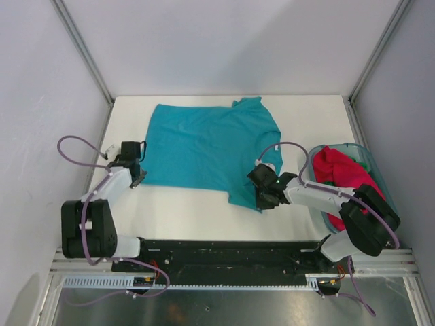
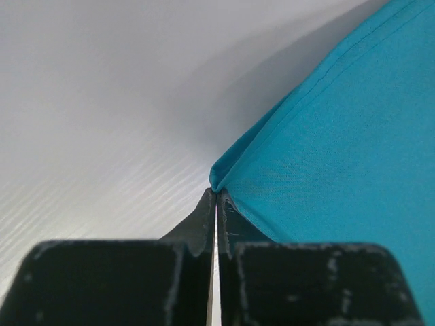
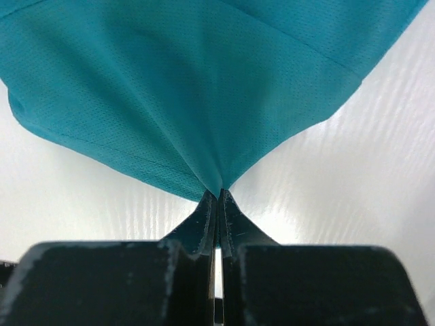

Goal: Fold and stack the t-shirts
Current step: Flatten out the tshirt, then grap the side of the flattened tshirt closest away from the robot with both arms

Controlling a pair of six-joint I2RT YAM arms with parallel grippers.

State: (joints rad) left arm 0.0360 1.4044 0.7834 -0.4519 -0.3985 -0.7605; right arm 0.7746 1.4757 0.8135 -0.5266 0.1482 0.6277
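A teal-blue t-shirt (image 1: 204,146) lies spread flat on the white table. My left gripper (image 1: 138,178) is shut on the shirt's near left corner; in the left wrist view the hem corner (image 2: 219,178) is pinched between the closed tips of the gripper (image 2: 217,193). My right gripper (image 1: 260,201) is shut on the shirt's near right edge, where the teal cloth (image 3: 204,88) bunches into the closed tips of the gripper (image 3: 217,195). A magenta-red t-shirt (image 1: 346,176) lies crumpled in the basket at the right, with a bit of green (image 1: 328,182) beside it.
A translucent teal basket (image 1: 370,163) stands at the table's right edge, close behind the right arm. Grey walls with metal frame posts enclose the table on three sides. The black rail holding both arm bases (image 1: 224,255) runs along the near edge.
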